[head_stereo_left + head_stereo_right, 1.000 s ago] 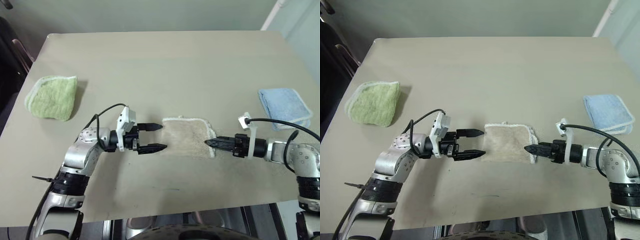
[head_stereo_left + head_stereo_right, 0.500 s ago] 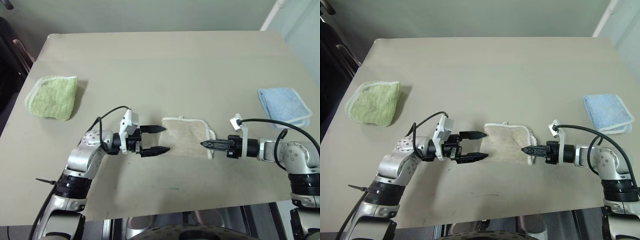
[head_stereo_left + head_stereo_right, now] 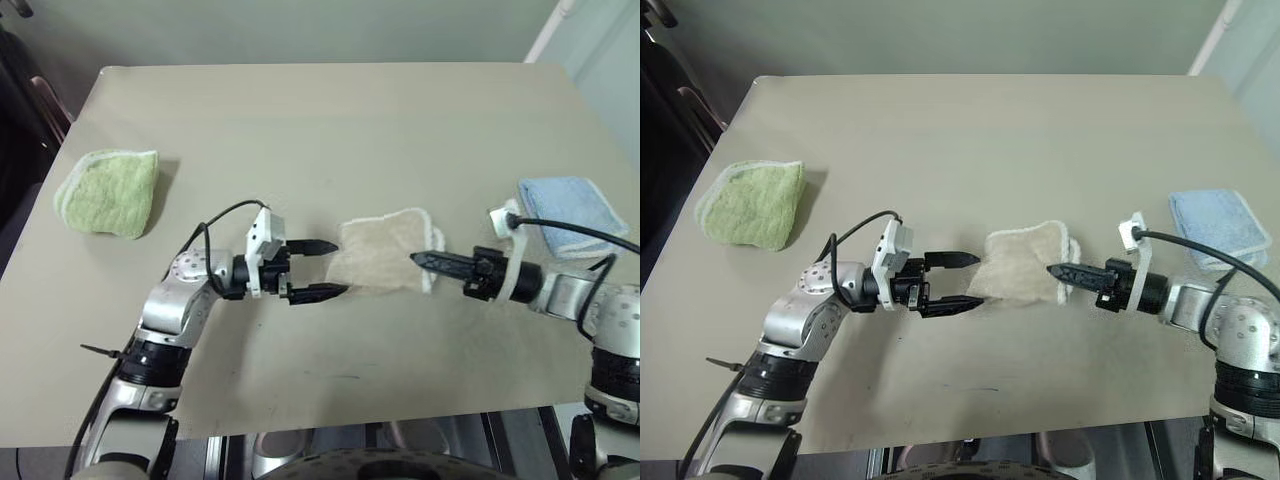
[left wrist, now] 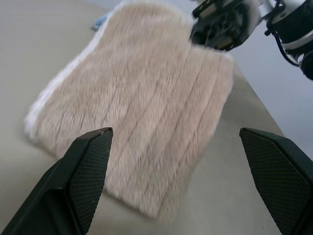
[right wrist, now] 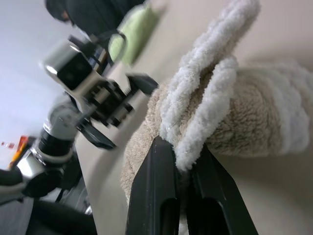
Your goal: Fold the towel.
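The beige towel [image 3: 385, 255] lies folded small at the middle of the table [image 3: 330, 120]. My right gripper [image 3: 420, 259] is shut on the white corded edging [image 5: 215, 98] of the towel's right side and holds that side a little above the table. The towel's left part sags to the tabletop. Just left of the towel, my left gripper [image 3: 340, 268] stands open and level, its two black fingers [image 4: 83, 171] spread either side of the towel's near-left edge [image 4: 146, 107] without touching it.
A folded green towel [image 3: 105, 192] lies at the table's left edge and a folded light blue towel [image 3: 570, 212] at the right edge. The table's front edge runs close below both arms.
My right gripper has closed on the towel's right edge and risen, lifting that side off the table. The left gripper stays open in nearly the same place.
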Controlling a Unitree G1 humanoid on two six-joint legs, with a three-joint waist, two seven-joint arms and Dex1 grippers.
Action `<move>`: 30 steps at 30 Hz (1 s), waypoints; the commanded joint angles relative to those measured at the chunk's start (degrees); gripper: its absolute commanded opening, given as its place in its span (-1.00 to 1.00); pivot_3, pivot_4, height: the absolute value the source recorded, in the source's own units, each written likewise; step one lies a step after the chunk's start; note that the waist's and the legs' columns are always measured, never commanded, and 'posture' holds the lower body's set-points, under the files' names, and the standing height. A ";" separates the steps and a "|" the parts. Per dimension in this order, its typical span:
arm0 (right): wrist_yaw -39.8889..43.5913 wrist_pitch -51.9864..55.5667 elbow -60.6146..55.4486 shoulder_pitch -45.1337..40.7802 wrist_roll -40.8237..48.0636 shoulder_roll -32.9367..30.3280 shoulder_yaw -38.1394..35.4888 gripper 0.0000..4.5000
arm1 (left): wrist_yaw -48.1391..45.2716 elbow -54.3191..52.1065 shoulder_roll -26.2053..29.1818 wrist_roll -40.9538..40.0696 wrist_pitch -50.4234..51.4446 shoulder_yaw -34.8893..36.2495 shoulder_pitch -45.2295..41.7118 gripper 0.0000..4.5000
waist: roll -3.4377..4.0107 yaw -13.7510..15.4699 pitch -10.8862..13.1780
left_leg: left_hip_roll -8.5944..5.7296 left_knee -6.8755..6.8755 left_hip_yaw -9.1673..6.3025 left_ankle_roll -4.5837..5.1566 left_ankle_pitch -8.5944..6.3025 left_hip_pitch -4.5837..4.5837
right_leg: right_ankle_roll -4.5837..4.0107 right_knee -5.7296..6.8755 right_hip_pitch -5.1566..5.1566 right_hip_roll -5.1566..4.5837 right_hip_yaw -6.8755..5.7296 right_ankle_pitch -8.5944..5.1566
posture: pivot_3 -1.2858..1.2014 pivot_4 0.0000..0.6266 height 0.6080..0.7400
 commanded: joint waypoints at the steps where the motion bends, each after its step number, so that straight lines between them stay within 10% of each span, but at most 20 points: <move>1: -9.18 -3.89 -3.28 0.95 6.68 2.48 -6.57 -0.99 | -0.20 0.94 -0.57 -0.06 -0.59 0.04 -1.31 1.00 | 0.00 0.00 0.00 | 0.00 -0.02 0.00 0.00 0.00 0.00 | 0.01 -0.01 -0.01 0.00 0.00 0.00 | 0.03 -0.52 1.00; 11: -30.62 -24.70 -6.54 3.00 2.13 9.49 -15.56 -0.99 | -0.27 2.02 -2.23 0.59 -0.94 -0.64 -2.40 1.00 | 0.05 0.11 0.03 | 0.01 -0.02 -0.03 0.15 -0.09 -0.02 | 0.60 -0.08 0.00 -0.02 0.01 0.30 | 0.03 -0.52 1.00; 30: -39.81 -41.73 4.73 2.40 -5.40 7.68 -24.19 -0.99 | 0.24 3.48 -4.52 1.52 -1.66 -1.19 -4.22 1.00 | 0.27 0.28 0.11 | -0.03 -0.04 0.01 0.31 -0.18 -0.10 | 0.81 -0.23 -0.01 -0.12 0.01 0.42 | 0.03 -0.52 1.00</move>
